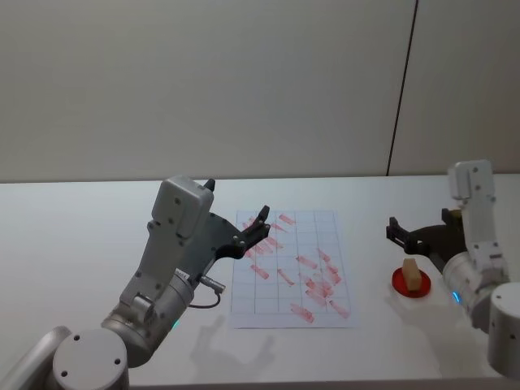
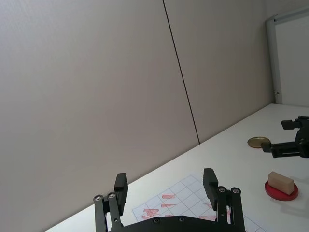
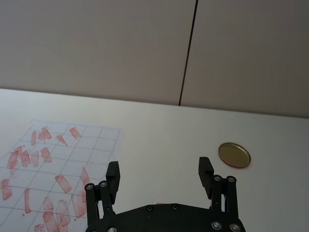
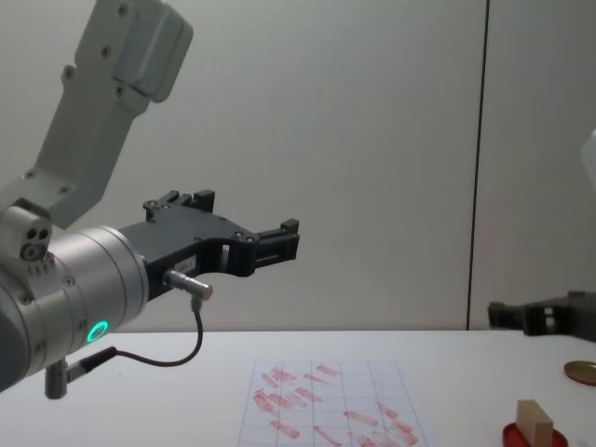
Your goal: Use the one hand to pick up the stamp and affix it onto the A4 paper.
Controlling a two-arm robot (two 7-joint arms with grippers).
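The right gripper (image 1: pixel 398 234) hangs with jaws spread wide and empty, the stamp (image 1: pixel 413 275) just below and ahead of them on the red dish (image 1: pixel 400 284). Drop squarely over the block before closing. Left gripper (image 1: pixel 258 227) waits, also spread, above the paper (image 1: pixel 325 231).

stamp: light-tan wooden rectangular block (image 1: pixel 413 273)
dish: round red dish (image 1: pixel 400 283)
paper: white gridded sheet (image 1: pixel 291 267), scattered red marks
disc: gold round disc (image 3: pixel 234 154)
table: white table (image 1: pixel 81 236)

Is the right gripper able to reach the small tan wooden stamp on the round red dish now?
Probably yes. The right gripper is open beside the small tan wooden stamp, which stands uncovered on the round red dish, with nothing between them.
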